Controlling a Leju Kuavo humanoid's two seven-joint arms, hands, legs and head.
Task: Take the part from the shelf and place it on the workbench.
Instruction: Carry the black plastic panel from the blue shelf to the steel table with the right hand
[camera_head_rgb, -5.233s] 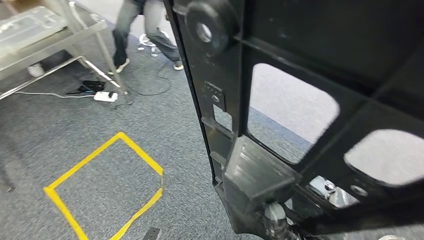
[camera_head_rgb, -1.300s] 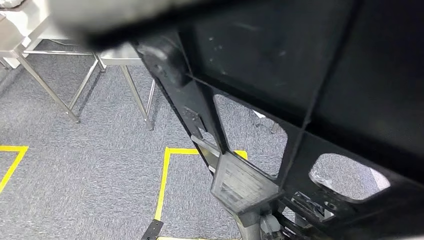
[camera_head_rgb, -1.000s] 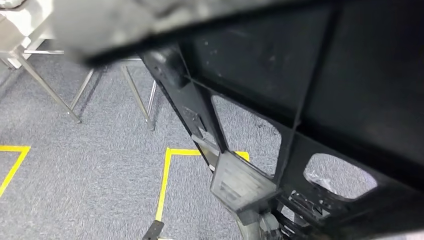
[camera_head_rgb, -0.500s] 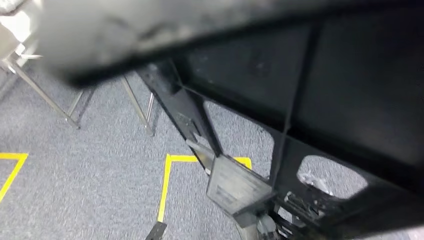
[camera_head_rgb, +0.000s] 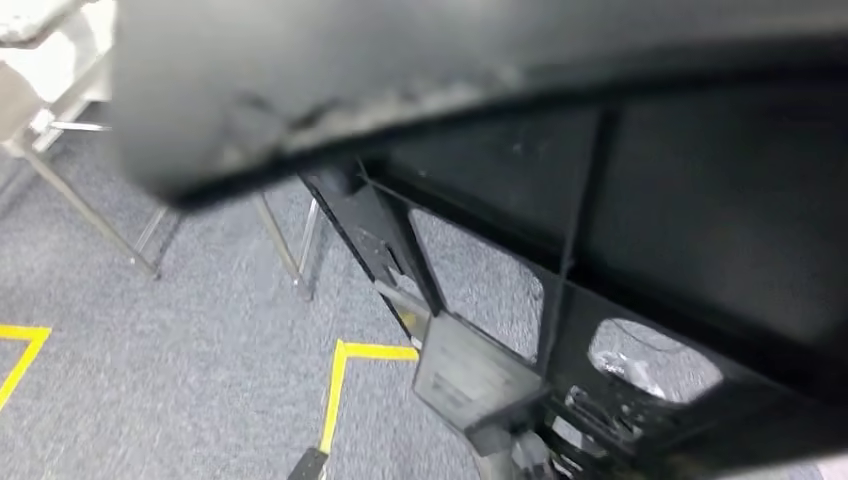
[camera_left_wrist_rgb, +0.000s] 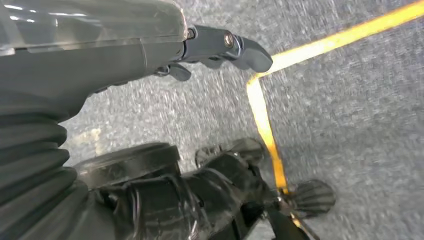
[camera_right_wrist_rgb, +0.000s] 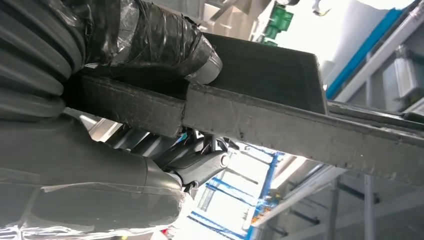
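The part is a large black plastic panel with ribs and rounded cut-outs. It hangs close in front of the head camera, and its blurred upper edge crosses the top of that view. In the right wrist view my right hand grips the panel's edge: the taped thumb lies over it and dark fingers curl under it. My left hand hangs over the carpet with its fingers stretched out and nothing in them.
A metal-framed table stands at the far left on slanted steel legs. Yellow tape lines mark squares on the grey carpet. The left wrist view shows another tape corner.
The camera has turned since the earliest frame: the person and cables are gone and table legs have come in. Over the last second the panel's blurred edge has dropped lower across the view.
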